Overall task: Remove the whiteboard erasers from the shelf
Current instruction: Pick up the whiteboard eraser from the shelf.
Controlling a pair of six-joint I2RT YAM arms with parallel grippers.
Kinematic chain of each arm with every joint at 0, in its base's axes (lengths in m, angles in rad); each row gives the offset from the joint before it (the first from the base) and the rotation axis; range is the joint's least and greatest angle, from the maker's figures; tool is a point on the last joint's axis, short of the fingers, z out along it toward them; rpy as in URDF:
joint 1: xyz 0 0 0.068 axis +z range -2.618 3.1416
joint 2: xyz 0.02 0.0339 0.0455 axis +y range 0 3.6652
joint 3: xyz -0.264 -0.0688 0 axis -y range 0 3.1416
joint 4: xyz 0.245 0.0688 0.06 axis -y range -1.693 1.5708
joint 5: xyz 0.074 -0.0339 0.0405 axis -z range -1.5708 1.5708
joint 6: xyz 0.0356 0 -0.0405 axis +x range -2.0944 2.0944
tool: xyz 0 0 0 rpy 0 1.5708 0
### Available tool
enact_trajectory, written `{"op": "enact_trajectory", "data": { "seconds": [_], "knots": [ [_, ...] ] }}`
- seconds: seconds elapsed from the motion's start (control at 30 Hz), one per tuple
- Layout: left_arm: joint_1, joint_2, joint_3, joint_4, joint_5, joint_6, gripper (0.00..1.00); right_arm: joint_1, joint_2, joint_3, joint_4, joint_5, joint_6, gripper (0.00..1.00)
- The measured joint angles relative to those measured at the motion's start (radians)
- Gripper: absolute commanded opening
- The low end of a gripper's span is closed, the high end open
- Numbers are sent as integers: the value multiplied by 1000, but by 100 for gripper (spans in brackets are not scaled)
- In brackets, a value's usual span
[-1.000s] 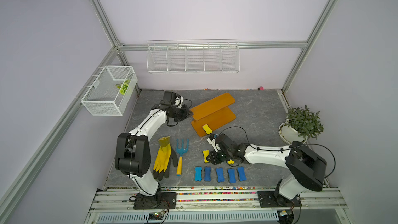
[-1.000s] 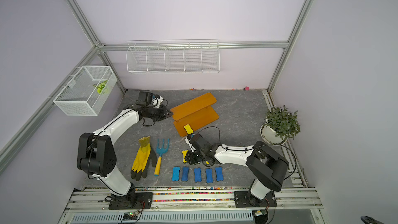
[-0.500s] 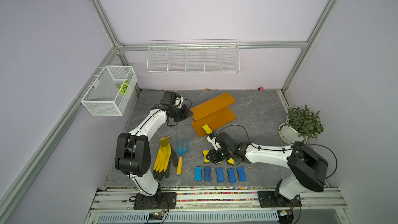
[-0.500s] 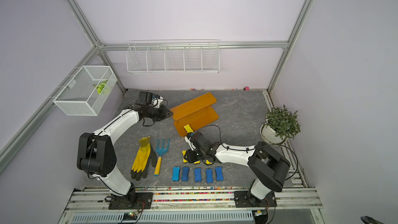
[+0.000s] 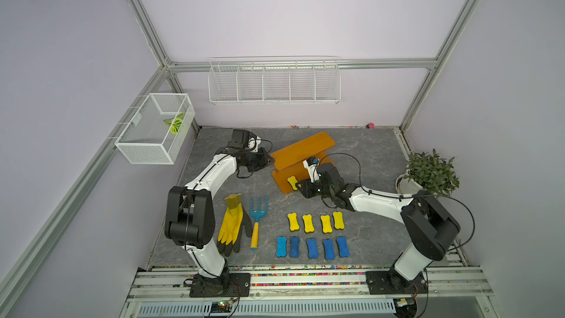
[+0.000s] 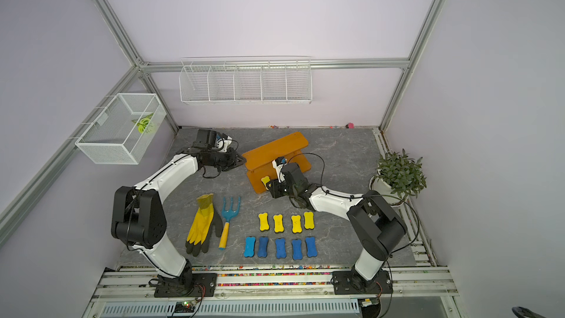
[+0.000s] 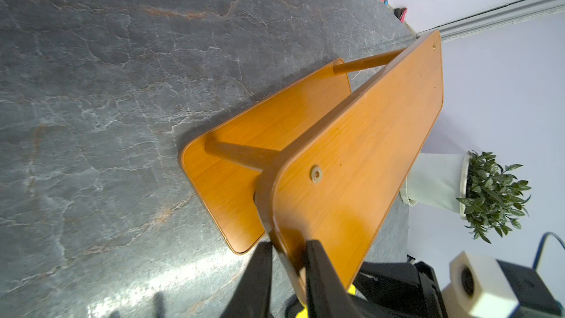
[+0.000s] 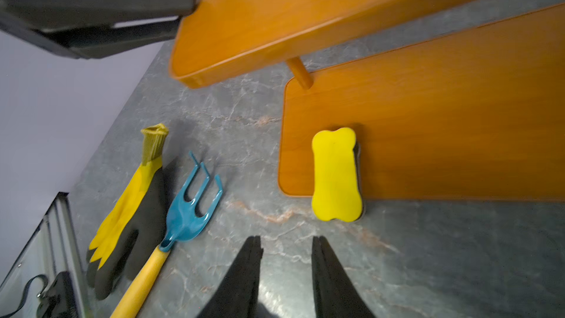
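- The grey tabletop [image 5: 371, 160] carries the shelf [image 5: 301, 148] at far centre.
- The left gripper [image 7: 287, 247] is clamped on the left end of the shelf's upper board.
- The right gripper [image 8: 287, 240] hovers with jaws apart and empty, just near of the lower board.
- One yellow eraser [image 8: 334, 175] lies at the lower board's left end, overhanging its near edge.
- Four yellow erasers [image 5: 308, 223] and five blue erasers [image 5: 312, 248] lie in two rows on the tabletop, off the shelf.
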Motion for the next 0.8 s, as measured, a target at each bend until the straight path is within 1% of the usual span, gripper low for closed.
{"op": "enact_trajectory", "data": {
  "seconds": [0.13,0.37,0.57,0.8],
  "knots": [
    [1,11,5,19,8,-3,18,-28,48,17,24,13,-21,35],
    [1,13,8,23,8,-3,18,-32,100,16,71,37,-27,32],
    [1,13,8,23,8,-3,18,-31,136,11,136,49,-3,32],
    [1,13,8,23,7,-3,19,-19,153,-8,169,74,19,33]
  ]
}}
